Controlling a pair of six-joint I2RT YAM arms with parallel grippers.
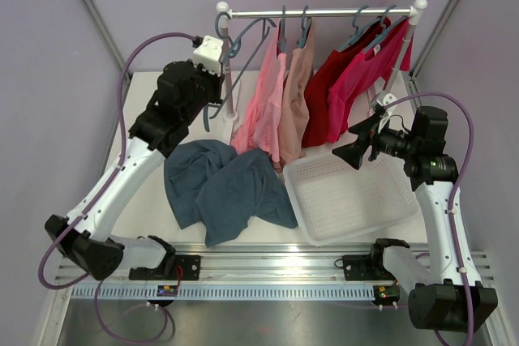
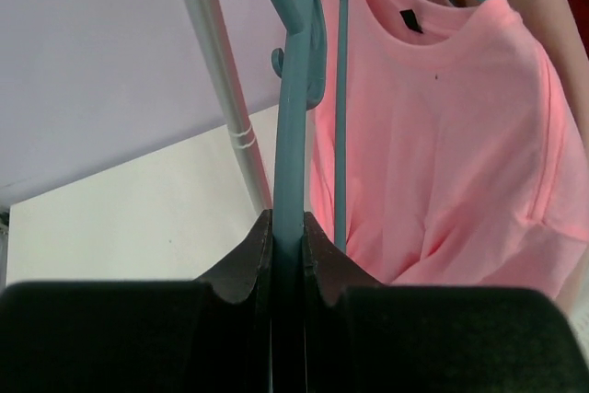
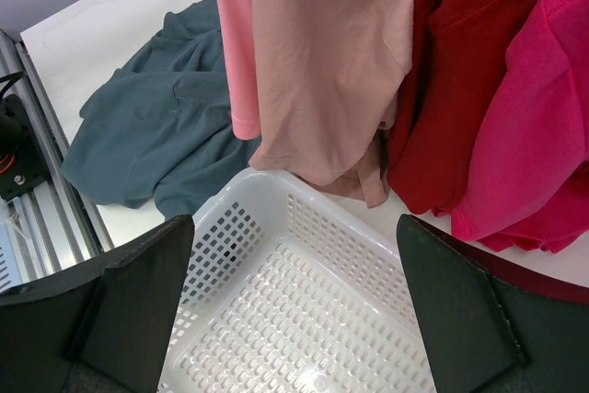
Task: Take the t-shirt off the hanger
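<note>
Far left, your left gripper (image 2: 287, 227) is raised at the rack's left post (image 2: 221, 89). It is clenched on a bare teal hanger (image 2: 293, 135): the wrist view shows both fingers pressed flat against the hanger's thin bar, which runs straight up from between them. The hanger's hook is up by the left end of the rail (image 1: 324, 13), and no cloth hangs on it.

Nearer you and a little to the right, the blue-grey t-shirt (image 1: 227, 188) lies crumpled on the table (image 3: 110, 16), off any hanger. Its right edge reaches the left side of the basket (image 1: 312, 224); you cannot tell whether cloth and basket touch.

Behind the t-shirt, four shirts hang from the rail on teal hangers. From left to right you have a pink shirt (image 1: 261, 107), just beside the clamped hanger, then a tan shirt (image 1: 297, 95), a red shirt (image 1: 323, 99) and a magenta shirt (image 1: 365, 79). The hems of the pink and tan shirts drop to the far left corner of the basket.

The white basket sits on the table right of the t-shirt, and in the right wrist view nothing lies inside it.

On the right, your right gripper (image 1: 357, 142) hangs above the basket's far right part, pointing left towards the shirts. It is released, fingers spread wide, holding nothing.
</note>
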